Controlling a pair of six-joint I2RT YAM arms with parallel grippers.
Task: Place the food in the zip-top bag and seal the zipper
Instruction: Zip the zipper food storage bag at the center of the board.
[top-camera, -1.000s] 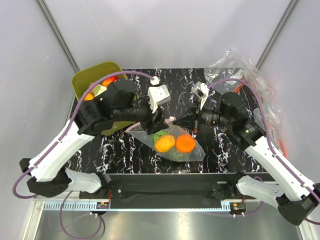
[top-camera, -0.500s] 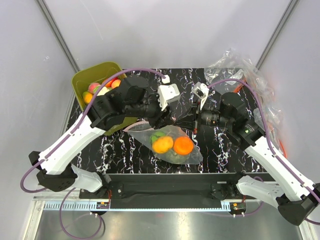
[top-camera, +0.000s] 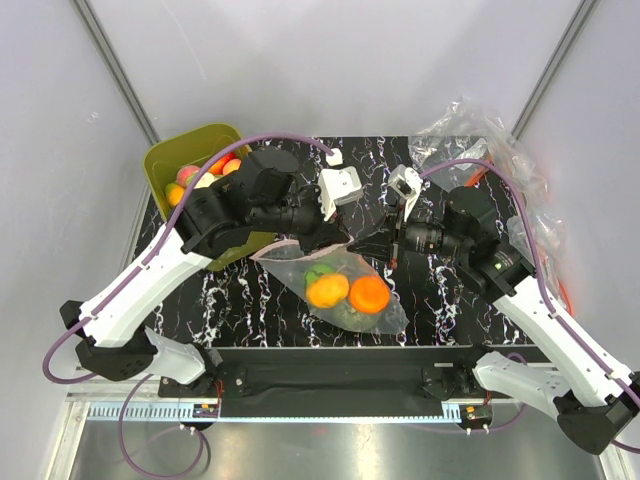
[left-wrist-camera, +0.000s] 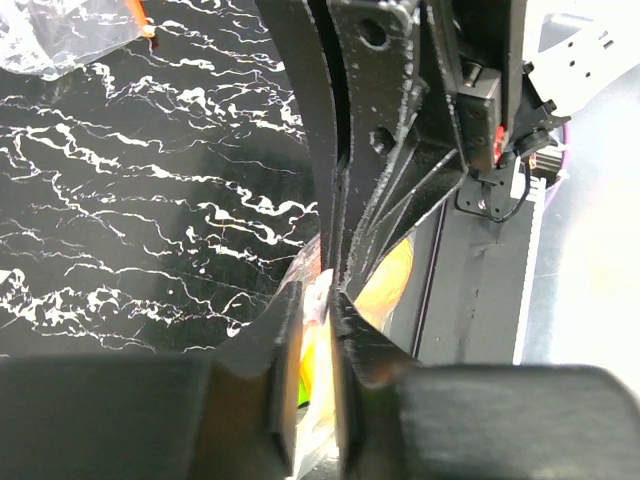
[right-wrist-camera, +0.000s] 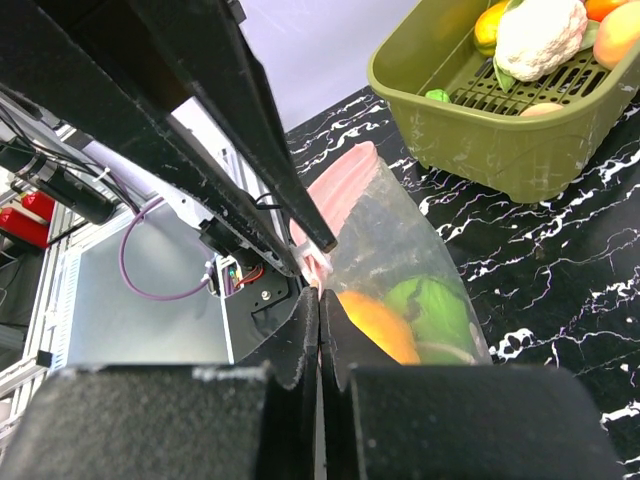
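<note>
left tool: is pinching the zipper edge of the zip-top bag
right tool: is pressing together on the same pink edge, just beside the left tool
zip-top bag: is hanging above the counter between the arms
food: two oranges and a lime are sitting inside the bag; a cauliflower is sitting in the green tub

tub: rear left | clear bags: rear right | table: marbled

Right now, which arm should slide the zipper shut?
Probably left: the left gripper pinches the zipper beside the right gripper, which anchors it, so the left could slide along.
</note>
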